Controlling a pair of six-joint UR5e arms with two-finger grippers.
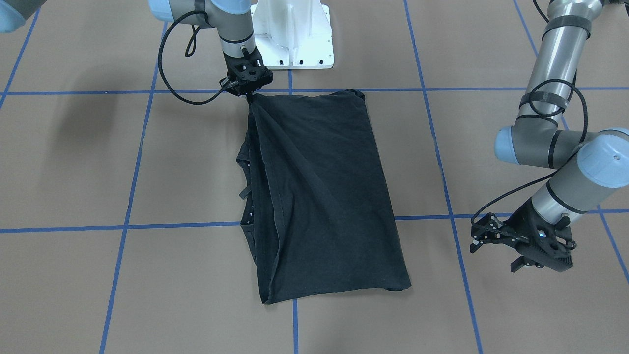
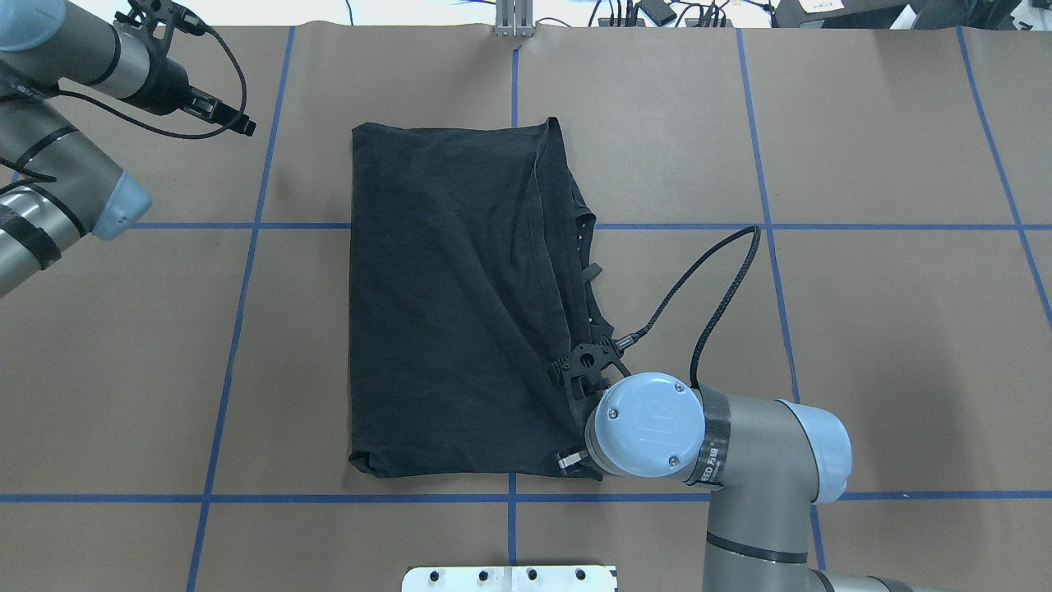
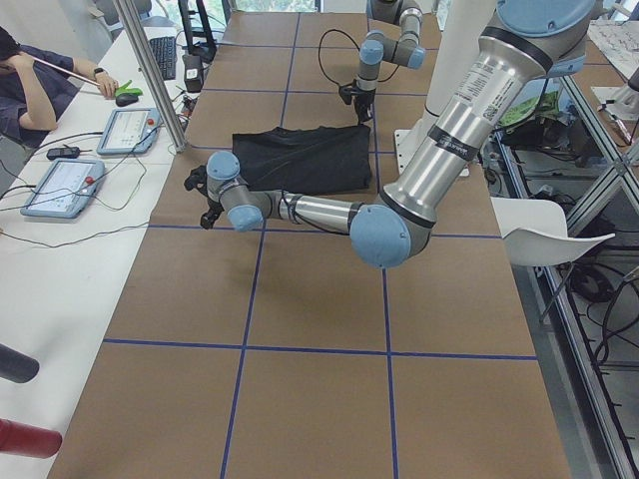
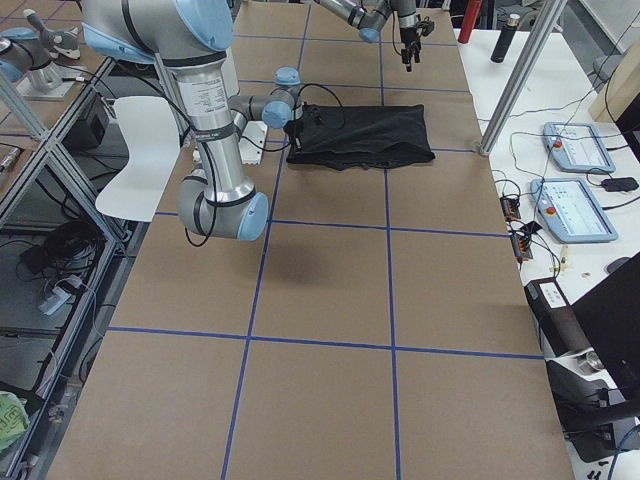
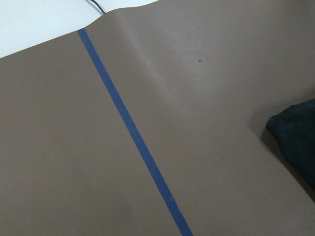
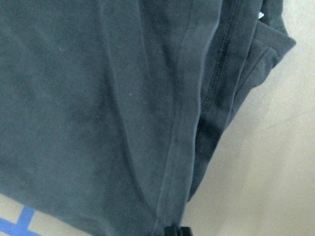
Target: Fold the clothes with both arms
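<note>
At far left the left gripper [image 2: 228,80] hangs empty with jaws spread wide, well apart from the black T-shirt [image 2: 444,304] lying folded at centre, its long axis running away from the robot, while the far nearer right gripper [image 1: 249,94] pinches its near right corner, lifted.

- One black T-shirt [image 1: 324,187].
- Two robot arms: left arm [image 1: 560,54], right arm [image 2: 748,444].
- Two grippers: left gripper [image 1: 496,248], right gripper [image 1: 248,96].
- One white pedestal base [image 1: 295,34].
- Two tablets on the side desk [image 3: 60,289]: near tablet [image 3: 62,187], far tablet [image 3: 130,130].
- One seated person [image 3: 30,85].
</note>
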